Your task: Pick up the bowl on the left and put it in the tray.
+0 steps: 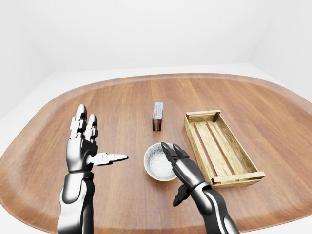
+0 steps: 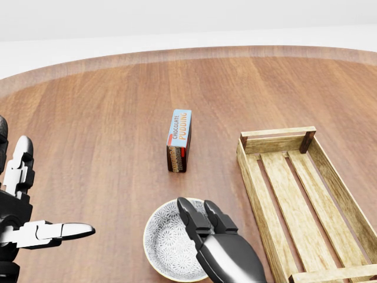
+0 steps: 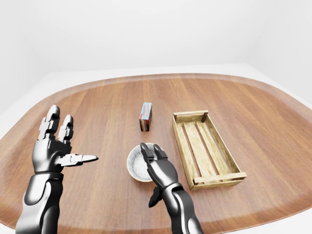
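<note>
Bowl first: the small round patterned grey-white ceramic bowl sits on the brown wooden table, just left of the slatted wooden tray. My right hand reaches over its right rim, fingers extended, gripping nothing. My left hand hangs spread and empty. I judge the bowl stiff, glazed and slippery, so I'd pinch across the rim.
</note>
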Motion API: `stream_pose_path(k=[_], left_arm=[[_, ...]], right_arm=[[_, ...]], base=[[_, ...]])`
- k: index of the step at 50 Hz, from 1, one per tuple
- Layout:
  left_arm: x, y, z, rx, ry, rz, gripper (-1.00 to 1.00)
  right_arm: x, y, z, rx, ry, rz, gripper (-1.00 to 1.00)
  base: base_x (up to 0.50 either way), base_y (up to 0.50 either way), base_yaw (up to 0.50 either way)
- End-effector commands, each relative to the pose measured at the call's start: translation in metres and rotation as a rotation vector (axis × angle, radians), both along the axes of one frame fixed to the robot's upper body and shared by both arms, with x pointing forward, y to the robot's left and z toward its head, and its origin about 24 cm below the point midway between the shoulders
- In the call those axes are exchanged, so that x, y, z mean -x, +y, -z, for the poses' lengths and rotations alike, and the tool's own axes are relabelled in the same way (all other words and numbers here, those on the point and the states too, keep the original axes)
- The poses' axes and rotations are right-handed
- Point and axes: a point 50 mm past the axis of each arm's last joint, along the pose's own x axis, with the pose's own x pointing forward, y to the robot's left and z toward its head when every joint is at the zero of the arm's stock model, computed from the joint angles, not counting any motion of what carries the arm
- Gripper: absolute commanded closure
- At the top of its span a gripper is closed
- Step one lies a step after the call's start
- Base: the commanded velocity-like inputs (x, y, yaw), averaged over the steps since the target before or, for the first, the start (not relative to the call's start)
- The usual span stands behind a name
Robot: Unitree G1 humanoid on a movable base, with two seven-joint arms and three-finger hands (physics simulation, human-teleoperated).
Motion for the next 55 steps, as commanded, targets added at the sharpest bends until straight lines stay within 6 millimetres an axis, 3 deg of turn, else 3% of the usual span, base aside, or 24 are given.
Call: stream_pose_path(k=[1, 21, 35, 46, 55], left_arm=[[-0.005, -0.004, 0.015, 0.012, 0.068, 0.001, -1.0], [-0.006, -0.006, 0.016, 0.009, 0.072, 0.004, -1.0], [-0.006, -0.006, 0.018, 0.009, 0.077, 0.006, -1.0], [-0.006, -0.006, 0.01, 0.004, 0.047, 0.001, -1.0], [-0.007, -0.005, 0.02, 0.011, 0.087, 0.006, -1.0]], right_arm=[[-0.012, -0.002, 0.026, 0.09, 0.09, 0.007, -1.0], [-0.026, -0.004, 0.046, 0.124, 0.164, 0.032, -1.0], [-0.024, -0.001, 0.065, 0.203, 0.228, 0.007, -1.0], [-0.025, 0.003, 0.062, 0.23, 0.228, -0.016, -1.0], [-0.024, 0.004, 0.059, 0.293, 0.231, -0.044, -1.0]], base=[[0.0, 0.0, 0.0], [0.0, 0.0, 0.0], [0.0, 0.0, 0.0], [0.0, 0.0, 0.0], [0.0, 0.0, 0.0]])
